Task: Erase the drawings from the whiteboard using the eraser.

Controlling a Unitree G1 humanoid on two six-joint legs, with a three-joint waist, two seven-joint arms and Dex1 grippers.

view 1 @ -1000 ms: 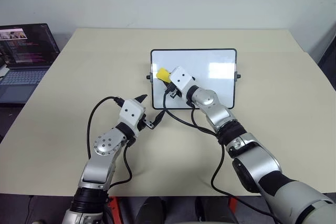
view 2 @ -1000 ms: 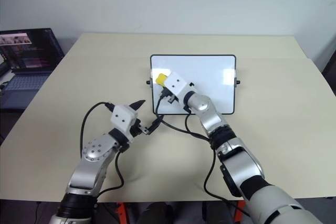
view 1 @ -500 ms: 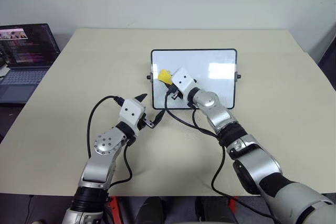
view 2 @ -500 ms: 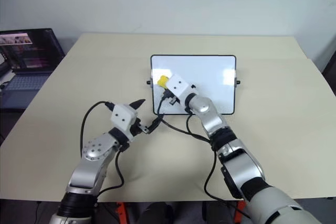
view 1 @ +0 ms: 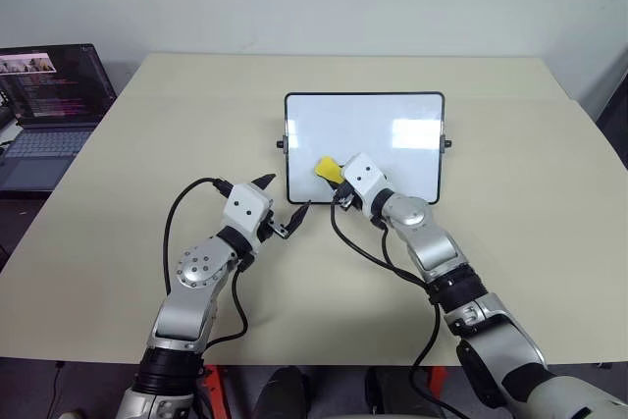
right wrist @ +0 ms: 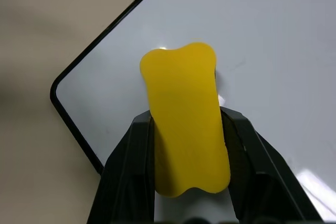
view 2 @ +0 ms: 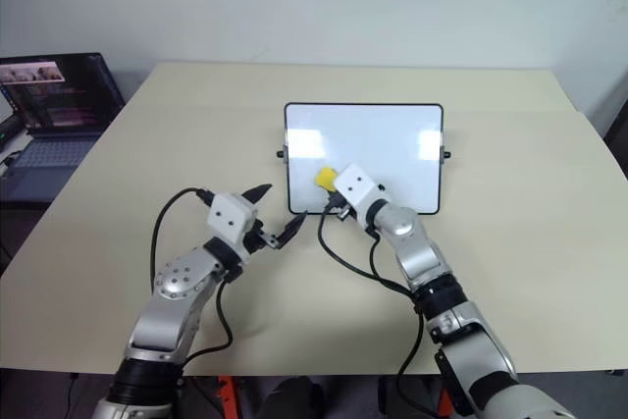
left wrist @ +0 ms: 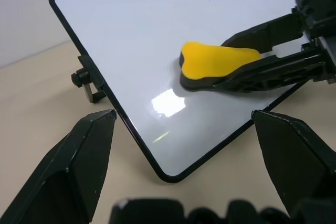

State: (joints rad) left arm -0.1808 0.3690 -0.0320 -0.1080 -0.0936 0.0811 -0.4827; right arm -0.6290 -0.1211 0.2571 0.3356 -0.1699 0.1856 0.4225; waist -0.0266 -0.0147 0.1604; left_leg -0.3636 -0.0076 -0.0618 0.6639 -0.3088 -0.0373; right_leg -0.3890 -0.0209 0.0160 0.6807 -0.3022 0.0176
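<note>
My right fingers (view 1: 334, 177) pinch the yellow eraser (view 1: 327, 168) from both sides, and its dark underside rests flat on the whiteboard (view 1: 392, 125) near the board's lower left corner. The whiteboard lies in the middle of the tabletop (view 1: 118, 203), its black frame and small side knobs showing, and the white surface around the eraser looks bare, with no marker lines I can make out. My left fingers (view 1: 283, 207) are spread wide apart and hold nothing, hovering just off the board's lower left corner, pointing toward the eraser. A laptop (view 1: 49, 105) sits open beyond the tabletop's left edge.
</note>
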